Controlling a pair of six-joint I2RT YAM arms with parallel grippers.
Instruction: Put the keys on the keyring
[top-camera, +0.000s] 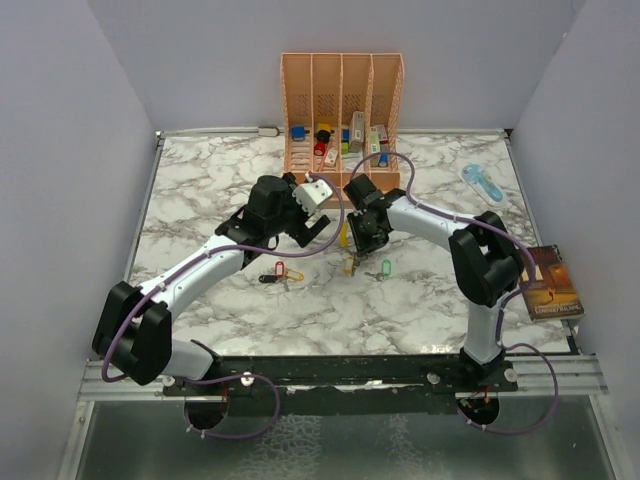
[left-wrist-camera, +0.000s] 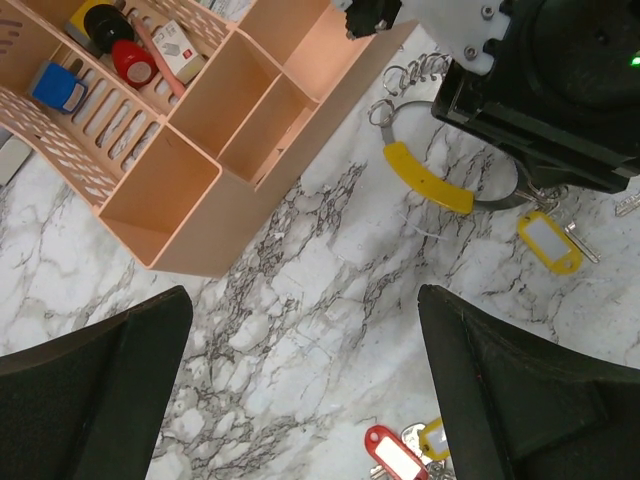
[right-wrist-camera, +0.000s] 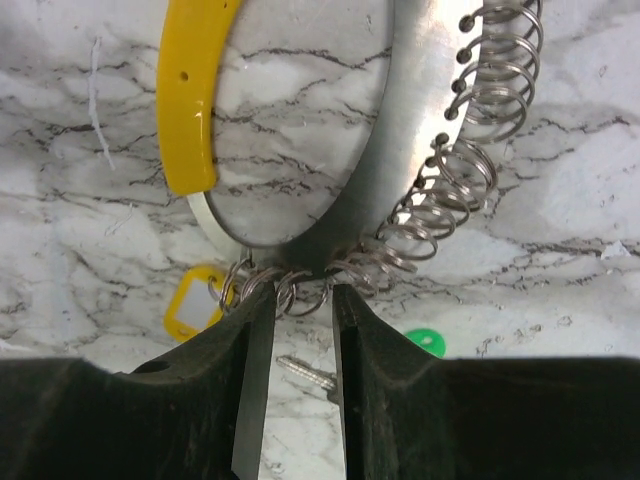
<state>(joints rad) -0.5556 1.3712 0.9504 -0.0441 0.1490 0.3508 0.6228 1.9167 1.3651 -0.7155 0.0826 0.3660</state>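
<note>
The keyring (right-wrist-camera: 395, 170), judged a light, stiff, slippery steel band with yellow sleeve and loose split rings, is near the organiser (top-camera: 340, 75) at the right gripper (right-wrist-camera: 297, 300), whose narrow jaws are at the rings on its edge, its bare band probably the soundest hold, grip unconfirmed; the left gripper (left-wrist-camera: 305, 330) stands wide, empty.

**Fig. Even, diffuse overhead light; all three views bright.**
Shadows on the marble table (top-camera: 420, 300) are soft and short. In the right wrist view, the keyring (right-wrist-camera: 400, 150) carries a broad pale sheen along its metal band. The right gripper (right-wrist-camera: 296, 300), nearest the lens, appears dark and slightly soft-edged.
</note>
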